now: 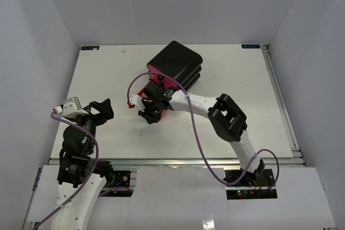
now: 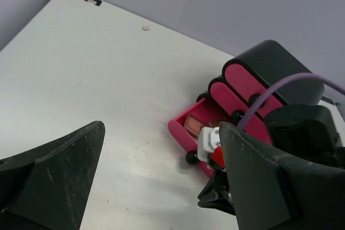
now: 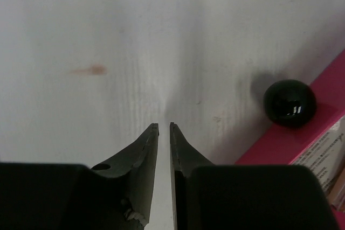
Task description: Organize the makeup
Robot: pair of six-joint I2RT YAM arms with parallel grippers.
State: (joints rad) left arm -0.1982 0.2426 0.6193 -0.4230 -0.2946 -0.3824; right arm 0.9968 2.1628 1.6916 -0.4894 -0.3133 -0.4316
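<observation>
Pinching almost shut on nothing, the right gripper (image 3: 164, 125) points down at the white tabletop (image 3: 108, 25), just beside the round black knob (image 3: 289, 102) of 1 pulled-out pink drawer (image 2: 180, 136). A flat beige-pink makeup palette (image 2: 192, 125) lies inside that drawer. The left gripper (image 2: 161, 127) gapes wide, empty, well apart.

One black box (image 1: 177, 60); three pink drawers (image 2: 245, 82); one beige palette (image 2: 192, 125). Two robot arms (image 1: 229, 117).

Right pincer (image 1: 151, 113) beside black box (image 1: 176, 63)
</observation>
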